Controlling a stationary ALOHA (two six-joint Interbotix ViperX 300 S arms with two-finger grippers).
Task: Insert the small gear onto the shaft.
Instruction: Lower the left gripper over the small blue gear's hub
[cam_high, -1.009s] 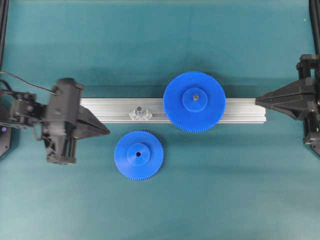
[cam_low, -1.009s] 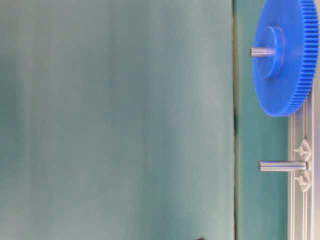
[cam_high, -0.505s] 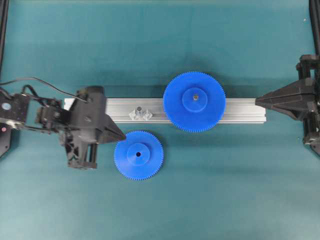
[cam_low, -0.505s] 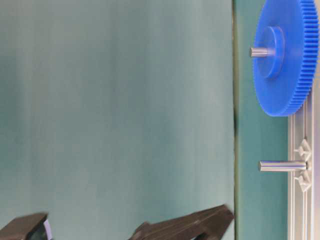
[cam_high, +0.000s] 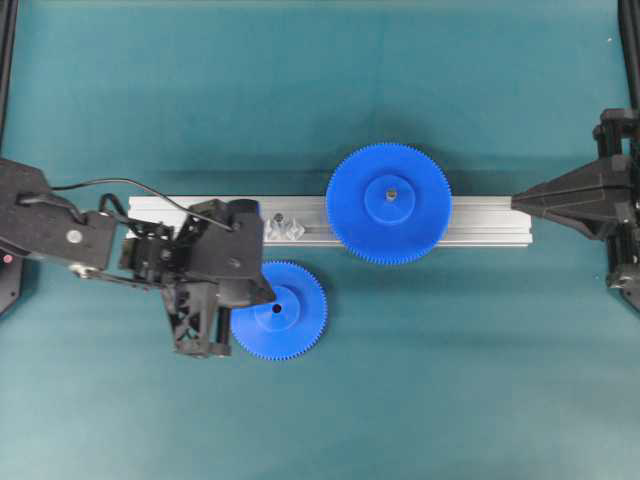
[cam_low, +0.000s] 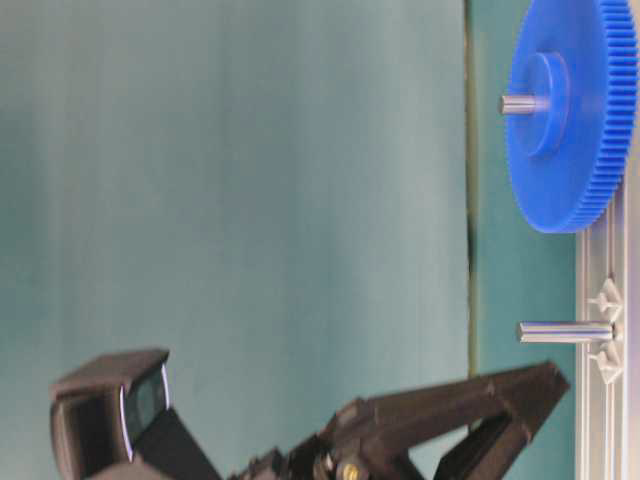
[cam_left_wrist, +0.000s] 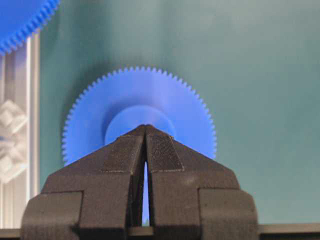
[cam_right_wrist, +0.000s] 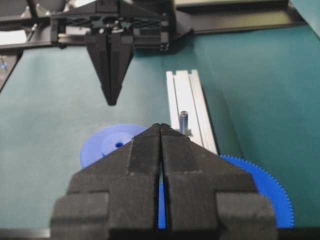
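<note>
Left claw (cam_left_wrist: 145, 131), shut tight and empty, hangs over the small gear (cam_high: 285, 311) lying flat on the mat beside the rail (cam_high: 480, 221), so it must open to grab the hub, shaft (cam_low: 563, 332) waiting bare.

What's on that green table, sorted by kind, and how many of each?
Blue gears: 2, the small gear and the larger gear
Metal rails: 1, the rail
Bare upright pins: 1, the shaft
Total: 4
</note>
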